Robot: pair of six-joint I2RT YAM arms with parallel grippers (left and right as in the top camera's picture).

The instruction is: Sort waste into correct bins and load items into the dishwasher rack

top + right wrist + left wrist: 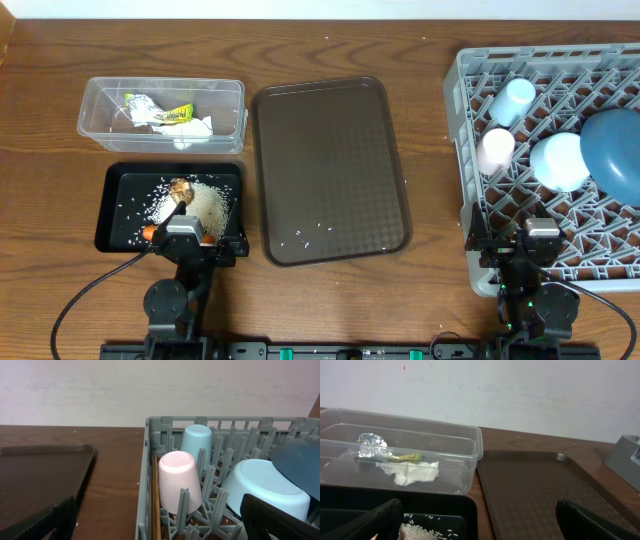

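Overhead: my left gripper (pixel 193 242) sat over the near edge of the black tray (pixel 115 225), with rice (pixel 205 200), brown lump (pixel 181 187) and carrot (pixel 149 232) right by it. My right gripper (pixel 527 242) was at the near-left corner of the rack (pixel 460 110), and the brown serving tray (pixel 330 150) lay between the arms. Left wrist: jaws wide apart, clear tub (pixel 451 462) ahead holding wrapper (pixel 372 446) and napkin (pixel 412 472). Right wrist: jaws wide apart too, pink cup (pixel 177 482) and chopsticks (pixel 155 505) just ahead by the rack's left wall.
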